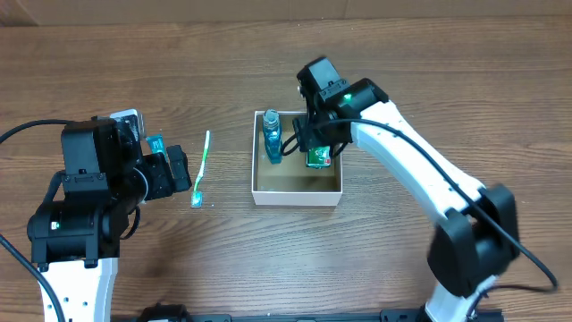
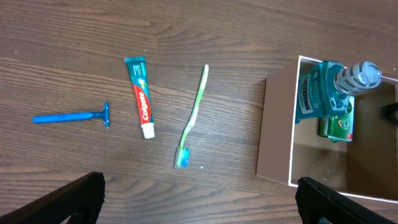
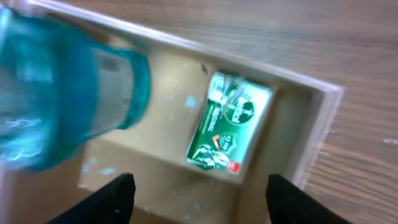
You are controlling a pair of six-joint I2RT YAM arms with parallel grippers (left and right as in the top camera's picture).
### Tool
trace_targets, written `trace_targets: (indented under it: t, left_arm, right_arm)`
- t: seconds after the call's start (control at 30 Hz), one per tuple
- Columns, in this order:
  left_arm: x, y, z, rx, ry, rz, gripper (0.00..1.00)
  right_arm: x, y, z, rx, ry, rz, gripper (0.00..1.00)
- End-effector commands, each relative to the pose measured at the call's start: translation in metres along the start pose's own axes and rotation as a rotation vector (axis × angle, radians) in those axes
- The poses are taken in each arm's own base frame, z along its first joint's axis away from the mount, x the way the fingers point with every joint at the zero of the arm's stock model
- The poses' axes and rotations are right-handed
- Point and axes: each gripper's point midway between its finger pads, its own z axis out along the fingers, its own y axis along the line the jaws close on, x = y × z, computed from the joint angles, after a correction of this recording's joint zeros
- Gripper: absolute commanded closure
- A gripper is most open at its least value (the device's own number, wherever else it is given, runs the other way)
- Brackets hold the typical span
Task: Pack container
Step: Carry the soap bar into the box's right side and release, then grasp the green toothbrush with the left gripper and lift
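Item one, the container (image 1: 297, 199): a white-walled, brown-floored square box at mid-table, sitting flat with its mouth open upward. Contents as I see them: a teal mouthwash bottle (image 1: 271, 134) along the left wall, and a green packet (image 1: 318, 158) lying flat toward the back right corner, with bare floor across the front half. Item two, the right gripper (image 1: 313, 134): it hangs over the back of the container, above the packet. From my right wrist feed its jaws stand spread wide with nothing between them. The packet lies on the box floor past the fingertips (image 3: 118, 199), the bottle is a blur at the left, and the box's right wall runs down the right side of the view. Item three, the left gripper (image 1: 174, 174): it is well to the left of the container and clear of it, over bare table. In my left wrist feed its jaws are also spread wide and empty, and the container shows at the far right of that frame. Item four, loose goods on the table outside the box, reading toward the container: a blue razor (image 2: 74, 116), a toothpaste tube (image 2: 140, 94), and a green toothbrush (image 2: 191, 118). All three lie apart from one another. The toothbrush lies between the left gripper and the container's left wall, just beside the gripper and touching neither.
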Motion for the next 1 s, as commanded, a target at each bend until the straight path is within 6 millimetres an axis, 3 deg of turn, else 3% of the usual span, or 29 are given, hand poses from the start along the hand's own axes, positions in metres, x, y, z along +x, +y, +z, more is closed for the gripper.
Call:
trace_targets:
  t: [0.0,0.07,0.13,0.23,0.33,0.5,0.63,0.83,0.97]
  left_arm:
    - [-0.008,0.001,-0.006,-0.007,-0.029,-0.013,0.00]
    - [-0.008,0.001,-0.006,-0.007,-0.028,-0.013,0.00]
    - [-0.008,0.000,-0.006,-0.002,-0.030,-0.003,0.00]
    - [-0.008,-0.005,-0.006,0.025,-0.026,0.034,0.00]
    - [-0.004,-0.009,-0.003,0.026,-0.005,0.064,0.00]
    - [0.006,-0.022,0.019,0.016,0.083,0.104,0.00]
    - [0.013,-0.028,0.051,0.004,0.180,0.127,0.00]
    - [0.015,-0.026,0.114,-0.017,0.284,0.156,0.00]
    - [0.030,-0.022,0.153,-0.035,0.383,0.169,0.00]
  right_arm:
    - [-0.044,-0.030,-0.117,0.071,-0.316,0.150,0.18]
    - [-0.045,-0.048,-0.144,0.067,-0.374,0.223,0.07]
    - [-0.041,-0.079,-0.168,0.085,-0.417,0.327,0.00]
    - [-0.028,-0.123,-0.182,0.122,-0.406,0.434,0.00]
    - [-0.002,-0.167,-0.179,0.122,-0.313,0.562,0.00]
    - [0.044,-0.216,-0.159,0.126,-0.164,0.747,0.00]
    - [0.069,-0.233,-0.132,0.142,-0.083,0.804,0.00]
    - [0.099,-0.232,-0.085,0.142,0.021,0.820,0.00]
    - [0.111,-0.230,-0.068,0.144,0.058,0.825,0.00]
